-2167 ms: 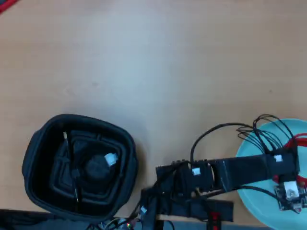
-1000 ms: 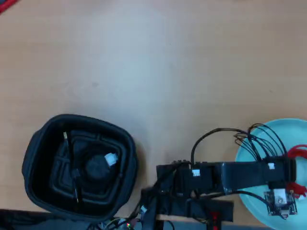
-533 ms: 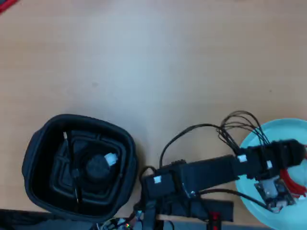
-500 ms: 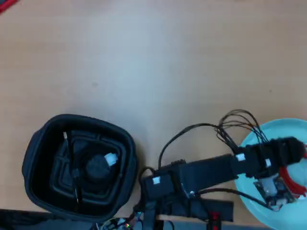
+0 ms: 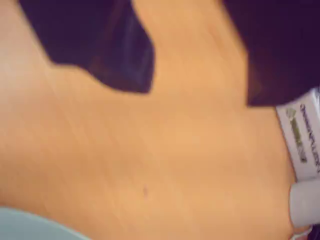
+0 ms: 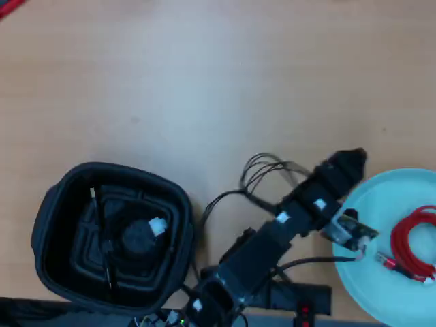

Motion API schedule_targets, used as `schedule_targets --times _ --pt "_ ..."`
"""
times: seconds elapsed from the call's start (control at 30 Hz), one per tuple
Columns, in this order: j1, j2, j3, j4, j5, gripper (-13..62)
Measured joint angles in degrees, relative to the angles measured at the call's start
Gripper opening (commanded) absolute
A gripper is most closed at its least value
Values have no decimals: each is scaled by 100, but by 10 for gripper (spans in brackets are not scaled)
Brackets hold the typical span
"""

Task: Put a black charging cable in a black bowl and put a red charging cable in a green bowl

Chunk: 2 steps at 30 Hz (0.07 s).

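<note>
The red charging cable (image 6: 413, 241) lies coiled inside the green bowl (image 6: 371, 272) at the right of the overhead view, free of the arm. In the black bowl (image 6: 51, 211) at lower left rests the black charging cable (image 6: 138, 237) with its white tie. My gripper (image 6: 351, 162) hovers over bare table just left of the green bowl's rim. The blurred wrist view shows the gripper (image 5: 200, 95) open: two dark jaws stand apart with only wood between them. A sliver of the green bowl (image 5: 30, 223) shows at that view's bottom left.
The arm's base and loose black wires (image 6: 262, 170) sit between the two bowls at the table's near edge. A red object (image 6: 7, 5) pokes in at the top left corner. Bare wooden table (image 6: 218, 82) fills the far half.
The arm has swung left and away from the green bowl. The red cable, earlier under the gripper, now lies uncovered in the bowl. The black bowl and its cable have not moved.
</note>
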<state>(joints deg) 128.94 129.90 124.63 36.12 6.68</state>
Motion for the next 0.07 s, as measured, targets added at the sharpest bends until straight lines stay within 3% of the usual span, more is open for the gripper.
schedule_targets --times 0.07 --pt "-378 53 422 -369 0 174"
